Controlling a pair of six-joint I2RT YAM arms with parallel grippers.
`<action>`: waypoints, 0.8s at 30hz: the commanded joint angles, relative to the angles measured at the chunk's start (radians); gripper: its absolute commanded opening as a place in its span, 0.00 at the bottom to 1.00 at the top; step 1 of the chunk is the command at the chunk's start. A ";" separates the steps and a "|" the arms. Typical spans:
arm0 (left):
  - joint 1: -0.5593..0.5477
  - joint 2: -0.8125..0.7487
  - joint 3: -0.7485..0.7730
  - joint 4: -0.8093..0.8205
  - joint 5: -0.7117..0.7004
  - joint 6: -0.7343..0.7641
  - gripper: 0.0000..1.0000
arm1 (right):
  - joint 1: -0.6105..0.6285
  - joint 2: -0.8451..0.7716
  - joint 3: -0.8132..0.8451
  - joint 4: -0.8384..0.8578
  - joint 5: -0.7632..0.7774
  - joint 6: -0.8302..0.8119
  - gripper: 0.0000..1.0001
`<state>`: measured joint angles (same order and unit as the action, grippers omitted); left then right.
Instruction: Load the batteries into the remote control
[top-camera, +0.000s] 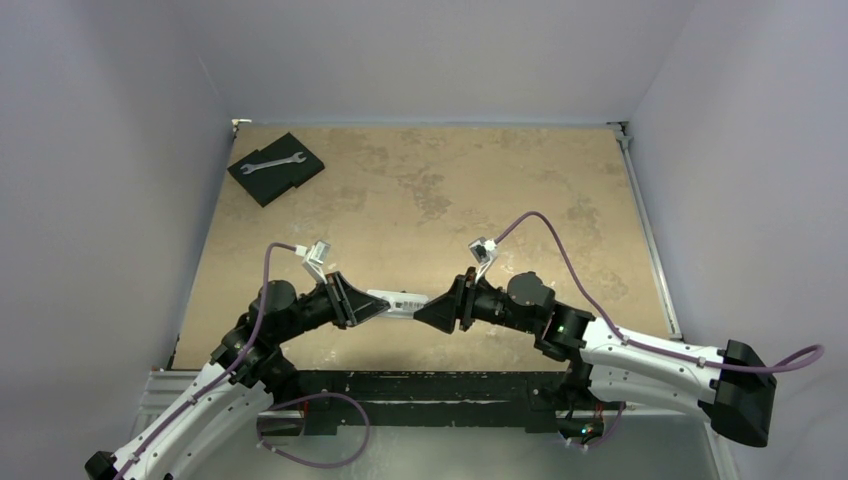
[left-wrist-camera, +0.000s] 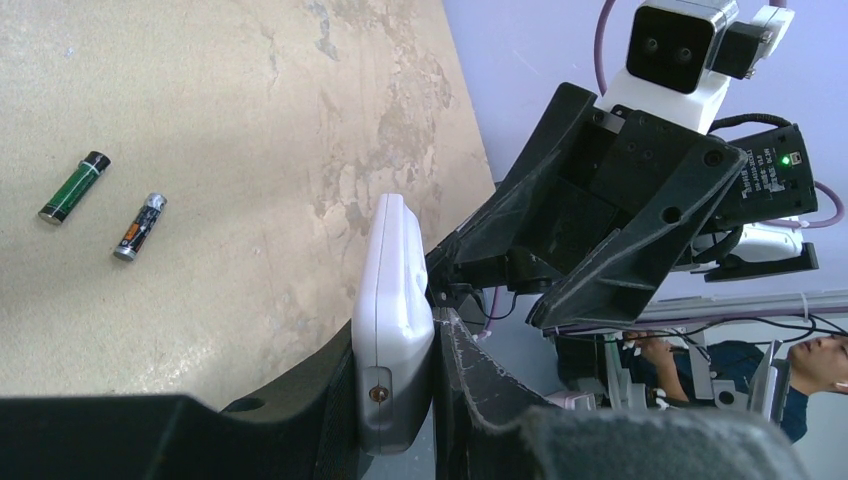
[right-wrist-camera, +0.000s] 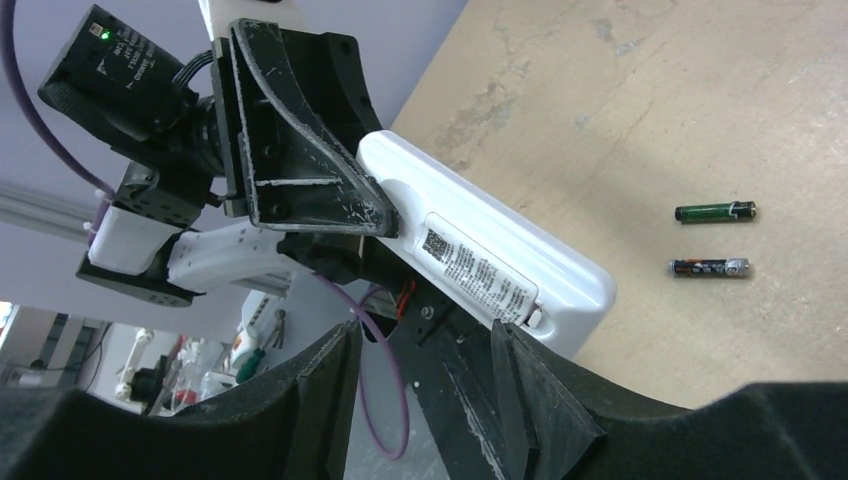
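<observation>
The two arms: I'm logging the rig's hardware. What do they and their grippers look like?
Both the left arm and right arm have white links with black joints. A purple cable loops to a small white wrist camera on each. The left gripper and right gripper are black wedge-shaped pairs of fingers, scuffed with pale scratches. A green light glows on the right arm.

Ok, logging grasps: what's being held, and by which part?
The left pincer clamps the remote control by one end; the right pincer looks open.
</observation>
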<state>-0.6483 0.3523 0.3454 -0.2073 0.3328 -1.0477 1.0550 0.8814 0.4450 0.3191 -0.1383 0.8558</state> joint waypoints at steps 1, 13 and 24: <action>-0.002 -0.004 0.039 0.038 -0.001 -0.009 0.00 | 0.007 -0.004 0.021 -0.003 0.030 -0.007 0.58; -0.002 0.008 0.018 0.095 0.042 -0.042 0.00 | 0.008 0.000 0.029 -0.006 0.040 -0.004 0.58; -0.001 0.010 0.008 0.117 0.061 -0.054 0.00 | 0.008 -0.002 0.033 -0.033 0.073 -0.006 0.58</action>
<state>-0.6483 0.3611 0.3454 -0.1699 0.3614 -1.0824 1.0557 0.8833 0.4450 0.2932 -0.1036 0.8558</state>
